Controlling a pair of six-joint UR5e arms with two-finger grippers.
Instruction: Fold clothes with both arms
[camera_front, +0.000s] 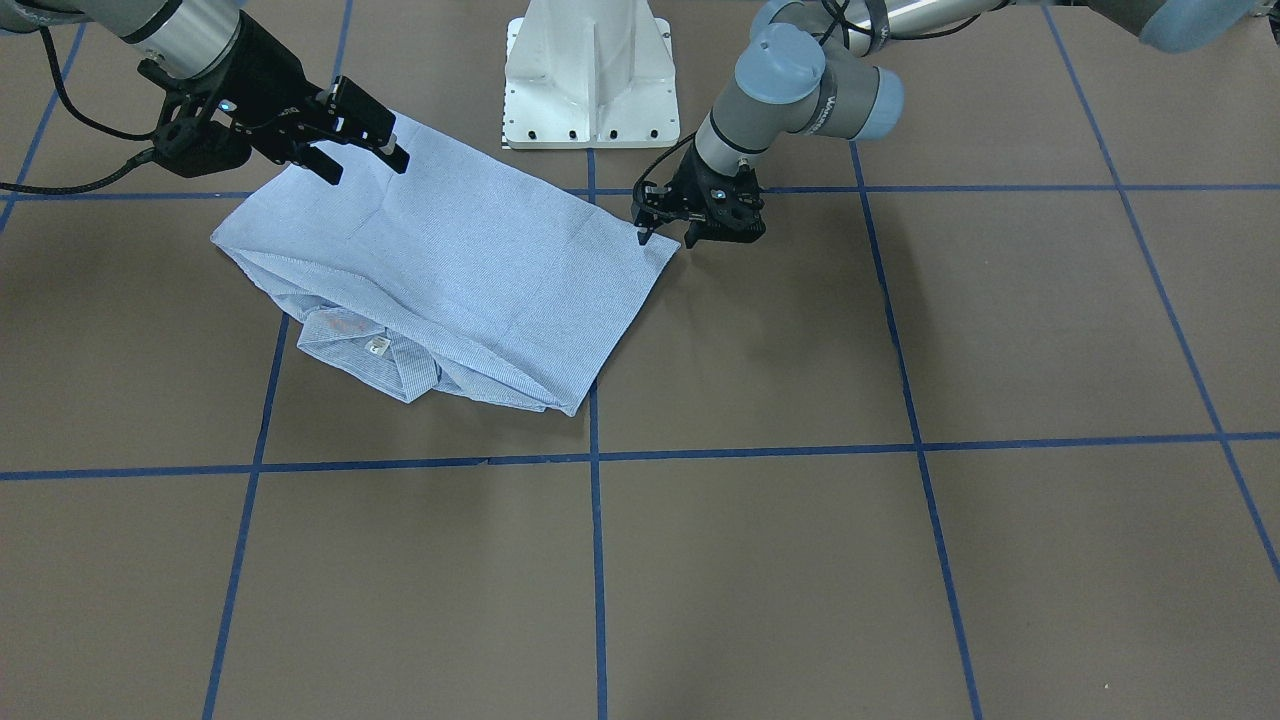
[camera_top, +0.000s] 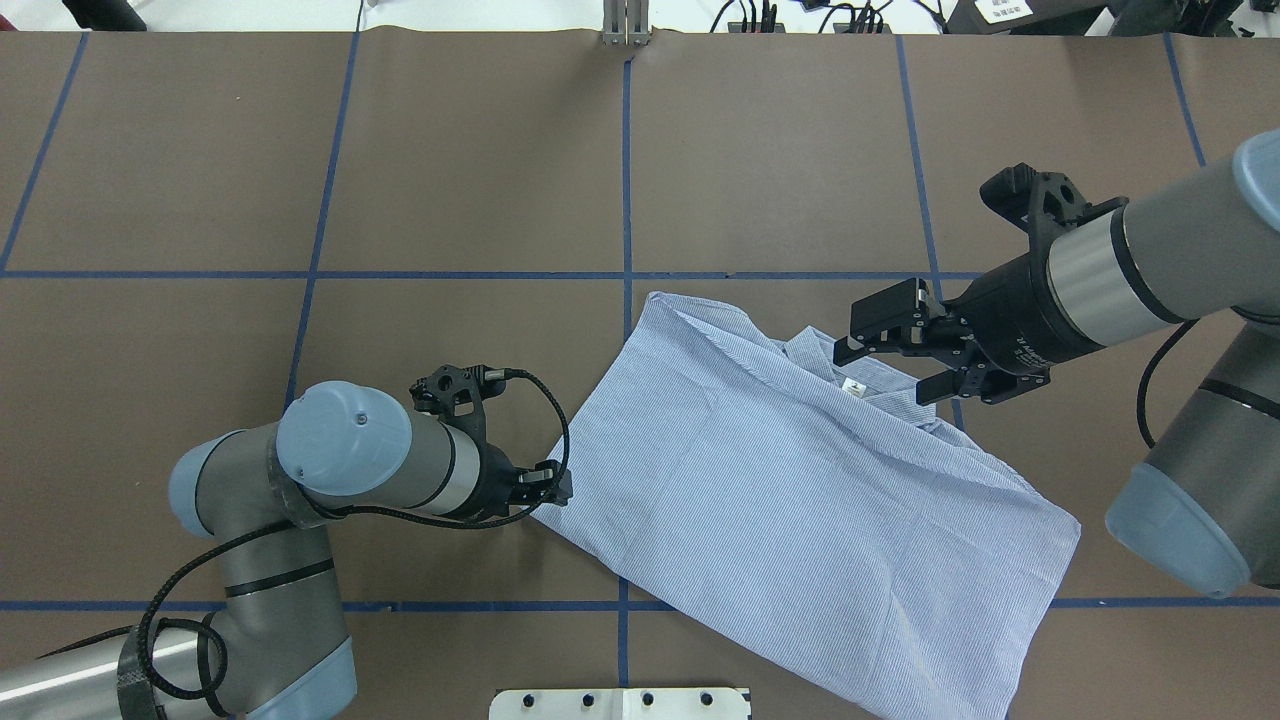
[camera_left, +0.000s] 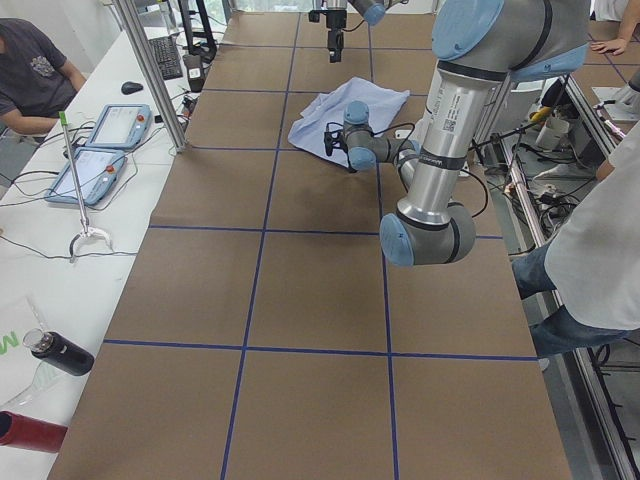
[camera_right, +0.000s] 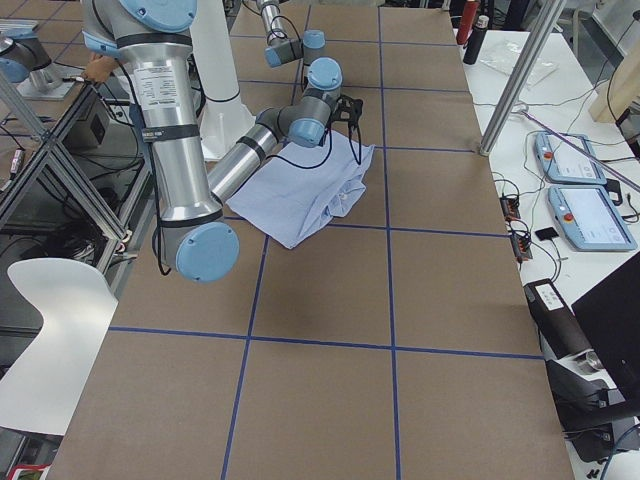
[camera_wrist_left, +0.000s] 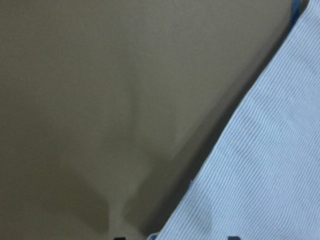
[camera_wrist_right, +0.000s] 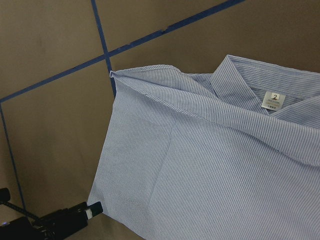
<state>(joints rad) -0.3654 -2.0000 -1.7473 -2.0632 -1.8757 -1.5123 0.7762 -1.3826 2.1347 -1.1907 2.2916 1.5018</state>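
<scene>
Folded shirt (camera_front: 450, 270) lies on the table (camera_front: 900, 550). Left pincer (camera_front: 666, 238), apart, sits at its corner; right pincer (camera_front: 365, 168), apart, hangs above its collar end

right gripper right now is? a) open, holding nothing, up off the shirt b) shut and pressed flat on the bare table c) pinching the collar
a: the right gripper has its fingers spread wide with no cloth between them, and the front and right side views show it raised above the shirt rather than touching it.
</scene>
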